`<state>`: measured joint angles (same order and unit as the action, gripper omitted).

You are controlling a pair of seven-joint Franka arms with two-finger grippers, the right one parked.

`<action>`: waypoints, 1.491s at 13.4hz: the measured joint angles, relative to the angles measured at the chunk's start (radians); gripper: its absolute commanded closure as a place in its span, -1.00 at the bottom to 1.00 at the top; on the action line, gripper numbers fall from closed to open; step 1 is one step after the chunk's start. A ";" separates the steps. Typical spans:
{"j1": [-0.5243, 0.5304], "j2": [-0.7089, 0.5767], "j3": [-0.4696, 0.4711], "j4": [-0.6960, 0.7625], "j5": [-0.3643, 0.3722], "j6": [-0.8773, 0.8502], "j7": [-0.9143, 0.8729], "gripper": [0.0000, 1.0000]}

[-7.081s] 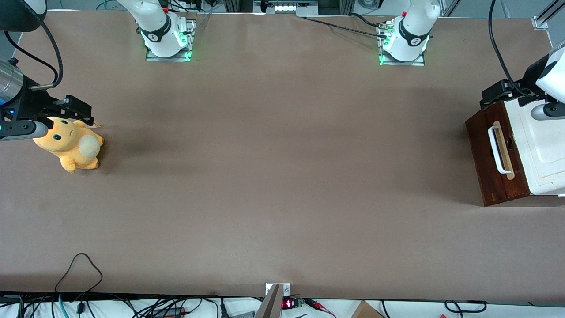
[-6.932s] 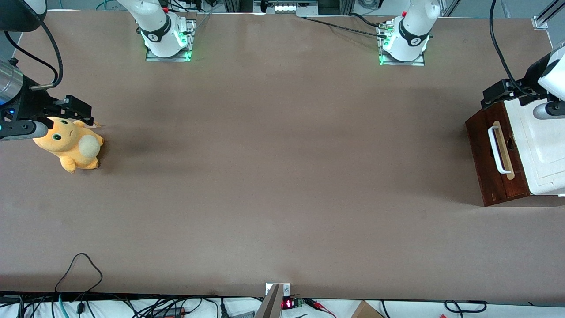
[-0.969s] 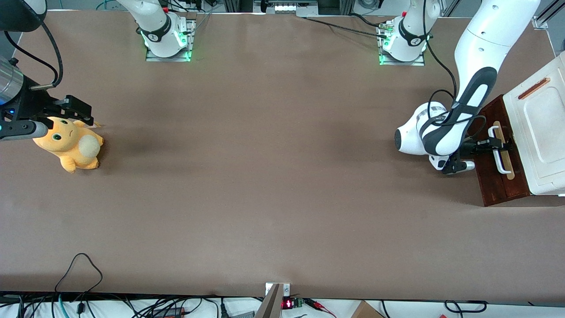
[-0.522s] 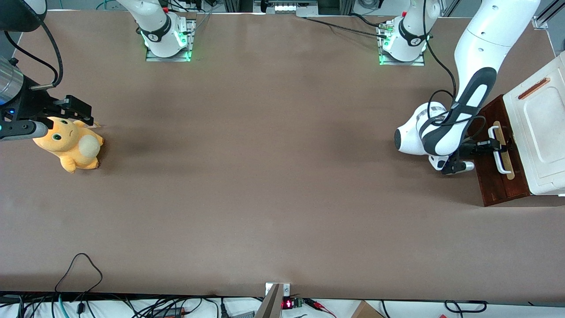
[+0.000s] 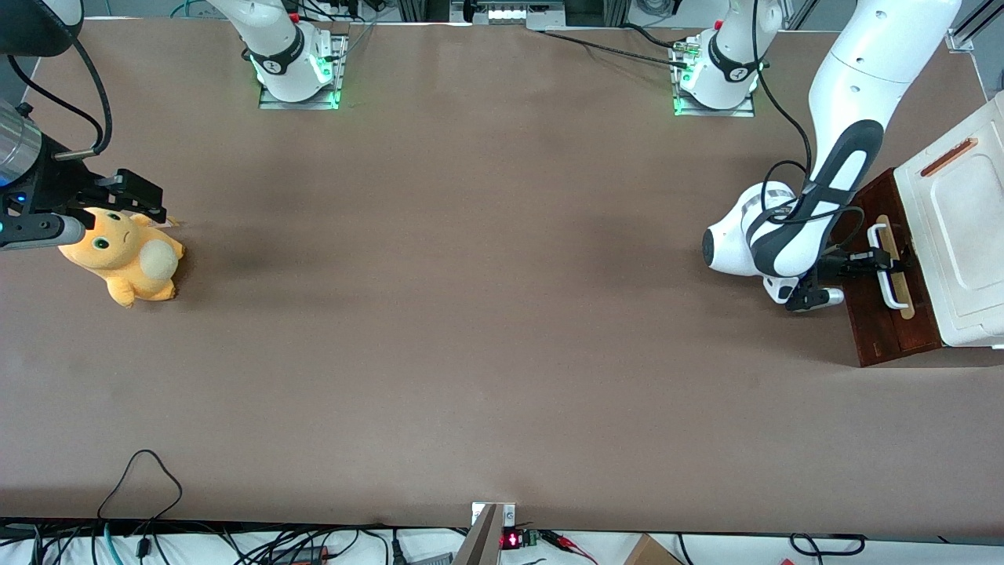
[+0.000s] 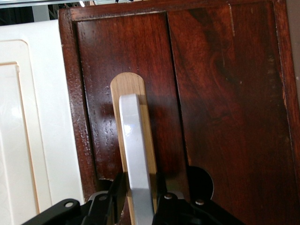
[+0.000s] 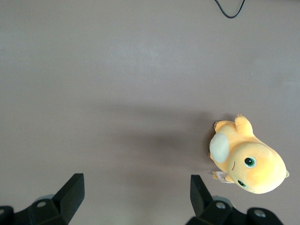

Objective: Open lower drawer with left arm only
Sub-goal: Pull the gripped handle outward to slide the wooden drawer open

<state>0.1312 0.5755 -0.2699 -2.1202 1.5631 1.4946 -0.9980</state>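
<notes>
From the front, my left arm (image 5: 843,118) reached to the lower drawer (image 5: 882,314) at the working arm's end of the table (image 5: 471,314). At my wrist, my gripper (image 6: 139,199) clasped the drawer's white handle (image 6: 136,154), a finger (image 6: 116,190) on each side.

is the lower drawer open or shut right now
Shut: the lower drawer front shows no pale inside. The hand straddles its white handle.

Even, soft overhead light covers the brown counter (image 5: 471,314), with faint blurry shadows. Glare streaks the white handle (image 6: 137,164) and polished drawer (image 6: 220,93), both sharp in close-up; the pincer (image 6: 136,206) there looks dark and slightly soft.
</notes>
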 measured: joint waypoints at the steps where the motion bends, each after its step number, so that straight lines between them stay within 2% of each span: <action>1: 0.000 0.000 0.000 0.000 0.000 0.000 0.000 0.58; 3: -0.001 0.001 -0.001 0.000 0.001 0.002 0.001 0.88; 5: -0.001 0.004 -0.001 0.001 0.002 0.002 -0.011 0.99; 15: -0.030 0.004 -0.012 0.001 -0.012 -0.002 -0.019 1.00; 20: -0.073 0.004 -0.080 0.007 -0.054 -0.028 -0.024 1.00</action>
<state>0.0581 0.5791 -0.3498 -2.1131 1.5087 1.4669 -1.0219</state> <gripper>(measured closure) 0.815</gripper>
